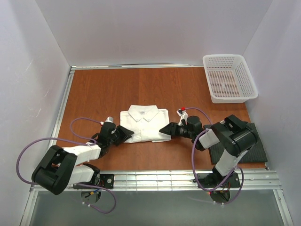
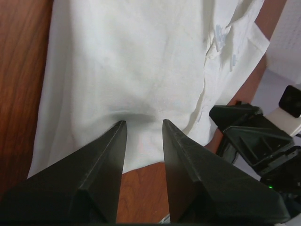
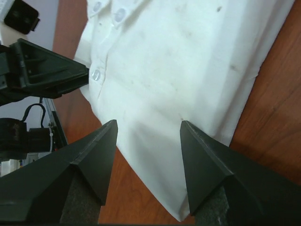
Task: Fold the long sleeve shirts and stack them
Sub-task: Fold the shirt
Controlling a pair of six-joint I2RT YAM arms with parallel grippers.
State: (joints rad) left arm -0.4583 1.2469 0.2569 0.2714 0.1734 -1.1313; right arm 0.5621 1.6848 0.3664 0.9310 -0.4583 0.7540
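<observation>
The white long sleeve shirt (image 1: 143, 123) lies folded on the wooden table (image 1: 103, 89), collar towards the back. My left gripper (image 1: 126, 133) sits at its front left edge, open. In the left wrist view its tips (image 2: 144, 123) rest on the cloth (image 2: 131, 66) with a small dent between them. My right gripper (image 1: 164, 129) is at the shirt's front right edge, open. In the right wrist view it (image 3: 148, 123) straddles the shirt's corner (image 3: 188, 70). The dark mat (image 1: 257, 149) lies flat at the front right, partly under the right arm.
A white mesh basket (image 1: 229, 77) stands at the back right corner. White walls enclose the table on three sides. A metal rail (image 1: 164, 179) runs along the near edge. Purple cables loop beside both arms.
</observation>
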